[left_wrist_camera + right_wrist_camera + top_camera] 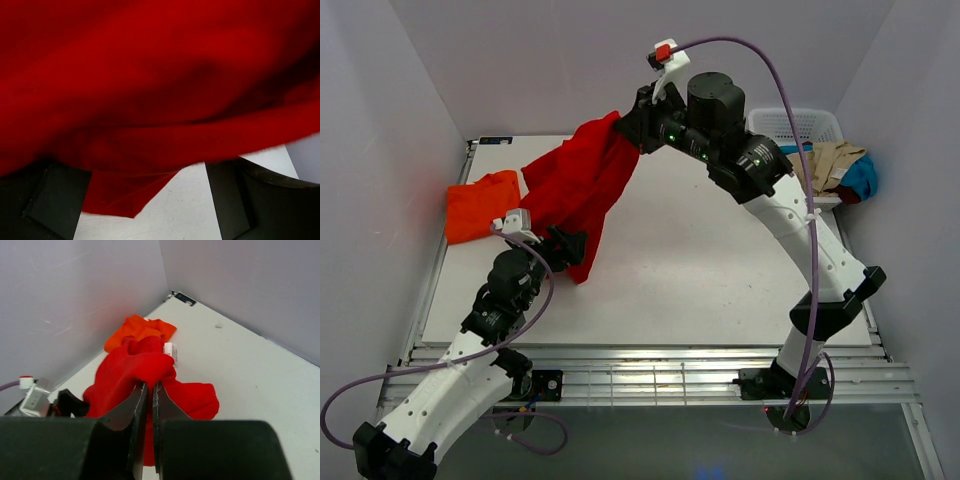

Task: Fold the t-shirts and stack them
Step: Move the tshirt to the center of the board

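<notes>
The large red t-shirt (pixel 582 190) hangs in the air over the table's back left. My right gripper (pixel 628 126) is shut on its top edge, and the cloth bunches over the closed jaws (pixel 150 386) with a white label (pixel 169 353) showing. My left gripper (pixel 570 246) is open at the shirt's lower part. In the left wrist view red cloth (pixel 150 90) fills most of the picture and a corner of it (pixel 122 192) droops between the spread fingers (pixel 50 200). The orange t-shirt (pixel 480 205) lies folded on the table at the left edge, also in the right wrist view (pixel 142 330).
A white lattice basket (pixel 790 124) stands at the back right, with beige and blue cloth (pixel 842 168) spilling beside it. The white table (pixel 710 270) is walled at the left, back and right. A metal rail (pixel 650 375) runs along the near edge.
</notes>
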